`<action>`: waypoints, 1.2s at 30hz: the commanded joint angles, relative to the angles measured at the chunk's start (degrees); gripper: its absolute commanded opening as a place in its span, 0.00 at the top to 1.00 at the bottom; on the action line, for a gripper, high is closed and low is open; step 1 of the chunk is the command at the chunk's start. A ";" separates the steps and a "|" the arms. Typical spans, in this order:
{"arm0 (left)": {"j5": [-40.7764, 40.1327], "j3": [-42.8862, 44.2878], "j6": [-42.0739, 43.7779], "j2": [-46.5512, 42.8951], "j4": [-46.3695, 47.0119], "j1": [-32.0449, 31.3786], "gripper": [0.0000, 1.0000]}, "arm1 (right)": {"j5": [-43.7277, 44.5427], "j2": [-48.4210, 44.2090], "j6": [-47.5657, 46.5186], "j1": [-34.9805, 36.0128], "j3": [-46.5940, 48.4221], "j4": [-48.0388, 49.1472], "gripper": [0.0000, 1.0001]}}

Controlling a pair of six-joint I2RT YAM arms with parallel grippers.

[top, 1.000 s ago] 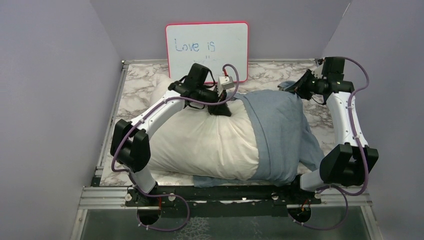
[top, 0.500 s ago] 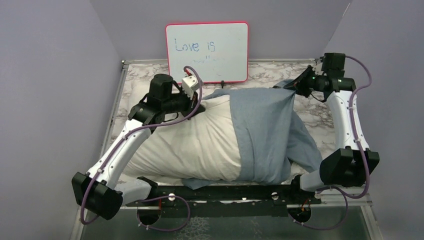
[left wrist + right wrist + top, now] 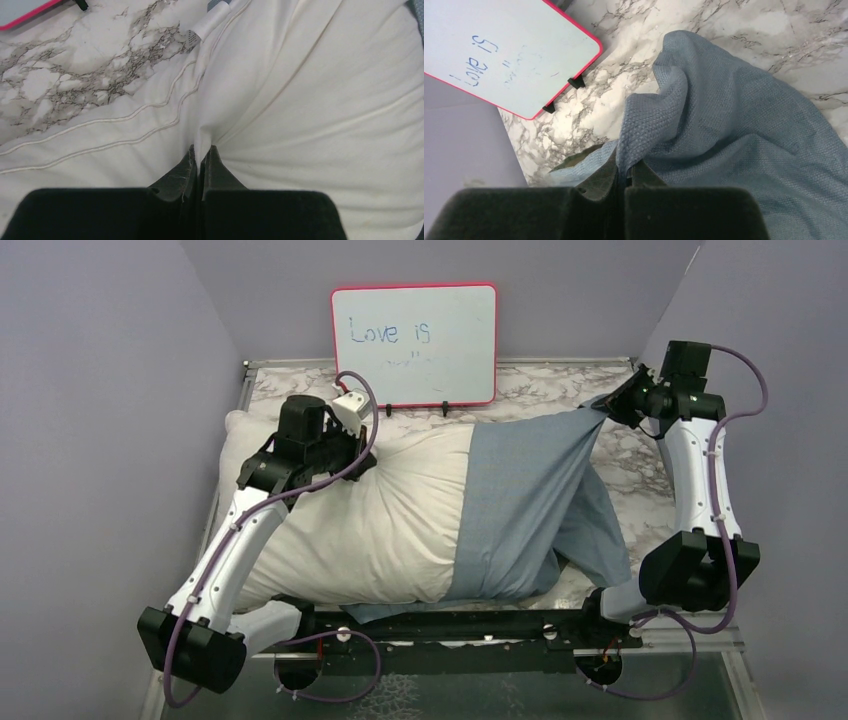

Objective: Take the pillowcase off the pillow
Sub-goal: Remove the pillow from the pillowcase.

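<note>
We record: left tool (image 3: 201,152) pinching a fold of plump white fabric pillow (image 3: 310,100); right tool (image 3: 625,169) pinching dusty blue-grey cloth pillowcase (image 3: 744,130) between its fingers.

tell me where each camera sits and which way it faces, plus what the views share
top external: fixed above and behind the arm bases, looking down and forward over the table; left arm and right arm show, with pillow, pillowcase and whiteboard.
left wrist: on the left arm, looking along the shut left jaws pinching a pillow fold.
right wrist: on the right arm, looking along the shut right jaws pinching the pillowcase.
shared: top external and right wrist both show the whiteboard's writing.
</note>
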 commanded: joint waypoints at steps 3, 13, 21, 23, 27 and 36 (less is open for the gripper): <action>-11.77 4.49 -2.15 1.02 -3.69 2.30 1.00 | 1.25 -1.03 -6.30 -1.86 -3.11 6.90 0.99; -6.35 10.03 -7.94 7.52 3.15 2.84 1.00 | -19.21 -4.30 -12.25 -0.18 -23.91 10.33 0.58; -9.16 16.27 -10.18 15.52 6.33 3.00 1.00 | -24.46 -18.97 -10.86 0.11 -36.61 10.63 0.21; -9.89 17.55 -10.79 17.36 7.15 3.06 1.00 | -26.59 -23.86 -9.09 0.15 -41.49 10.66 0.16; -7.36 19.00 -11.35 18.45 7.06 3.11 0.58 | -27.70 -34.31 -8.04 0.10 -48.06 6.75 0.09; 2.74 13.66 -10.32 5.91 7.21 0.61 0.19 | -31.07 -47.25 -7.64 0.19 -56.26 -7.09 0.08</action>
